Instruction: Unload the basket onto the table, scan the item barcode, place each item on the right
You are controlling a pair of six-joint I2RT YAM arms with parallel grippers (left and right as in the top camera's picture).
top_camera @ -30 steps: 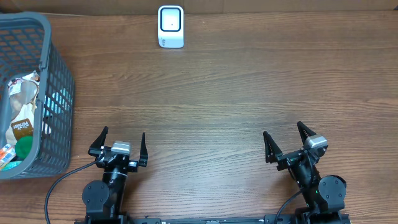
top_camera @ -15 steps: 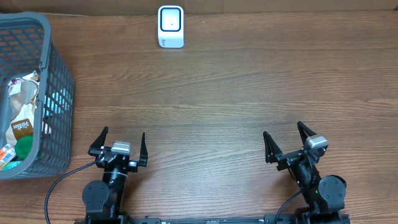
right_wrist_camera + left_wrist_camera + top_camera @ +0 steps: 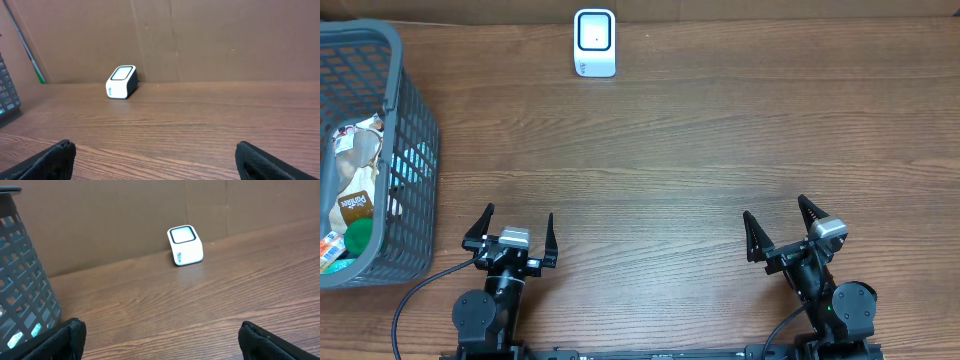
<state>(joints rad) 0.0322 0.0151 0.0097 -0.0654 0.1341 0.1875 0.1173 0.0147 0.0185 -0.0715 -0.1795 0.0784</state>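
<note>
Resting in basket (image 3: pixel 418 150), items (image 3: pixel 354 195) (well left of fingers (image 3: pixel 483 224)).

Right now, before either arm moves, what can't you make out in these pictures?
Overhead: the basket is cut off by the left edge, so part of its contents is out of frame.
Overhead: no barcode can be made out on the packets; they are too small and piled together.
Left wrist: the basket's mesh wall hides nearly everything inside.
All views: the print on the scanner is too small to read.
</note>
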